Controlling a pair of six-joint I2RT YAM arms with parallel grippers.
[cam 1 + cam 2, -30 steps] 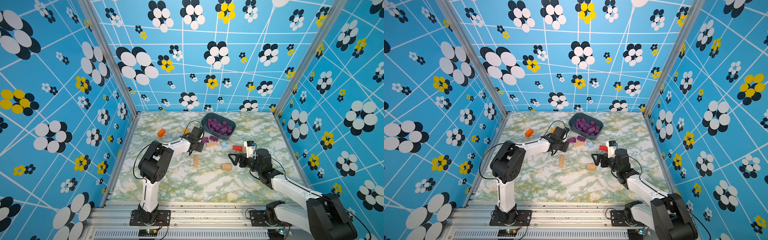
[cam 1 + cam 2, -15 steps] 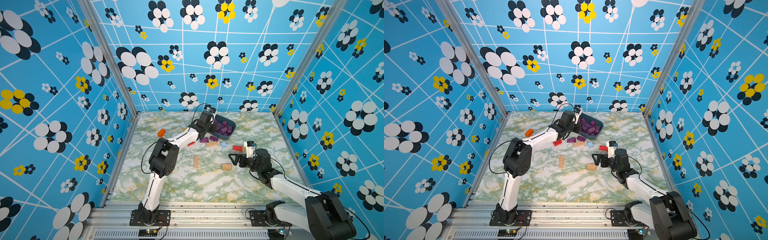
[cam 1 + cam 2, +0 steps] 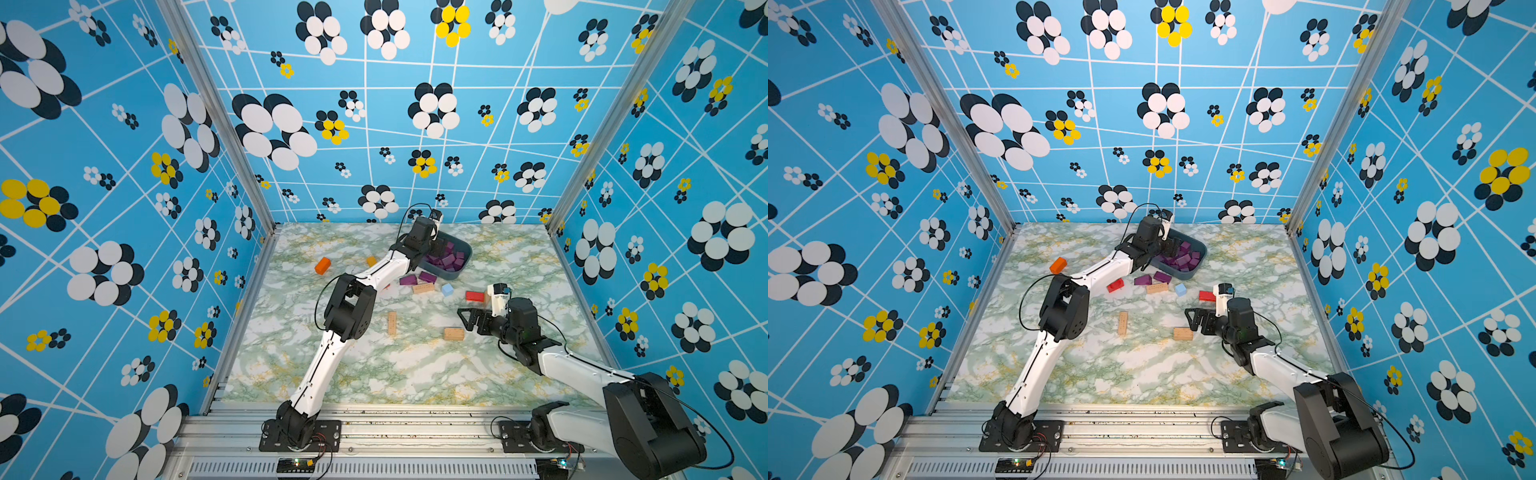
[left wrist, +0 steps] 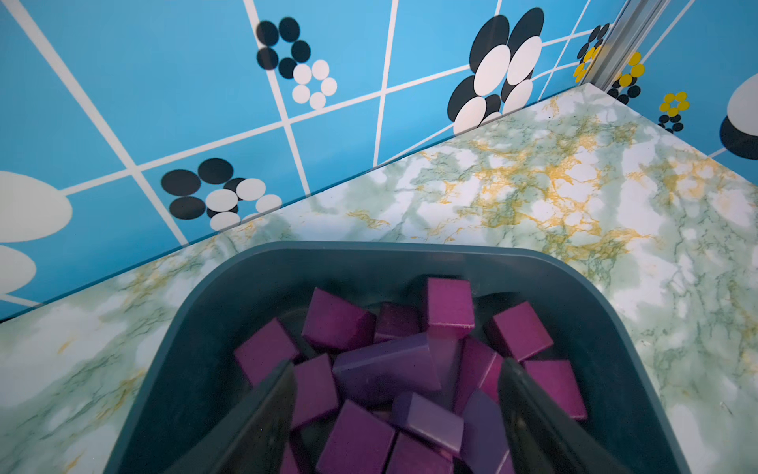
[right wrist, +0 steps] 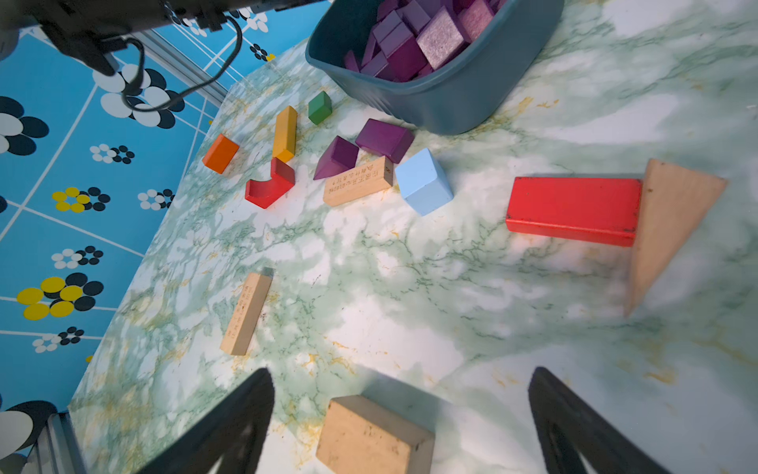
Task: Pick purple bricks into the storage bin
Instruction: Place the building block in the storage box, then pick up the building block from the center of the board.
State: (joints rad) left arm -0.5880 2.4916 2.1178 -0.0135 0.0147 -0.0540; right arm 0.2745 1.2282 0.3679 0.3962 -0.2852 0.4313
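Engraving on tan block (image 5: 358,180) illegible | left gripper (image 4: 396,365) spread | right gripper (image 5: 402,373) spread

Left hand (image 4: 396,365), right hand (image 5: 402,372), jaws wide

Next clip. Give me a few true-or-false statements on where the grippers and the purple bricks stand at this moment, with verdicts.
1. The left gripper is above the storage bin with its jaws apart. True.
2. Every purple brick is inside the bin. False: two purple bricks lie on the table beside it.
3. The right gripper is shut on a block. False: it is open and empty, near a tan block.
4. A light-blue block lies outside the bin. True.
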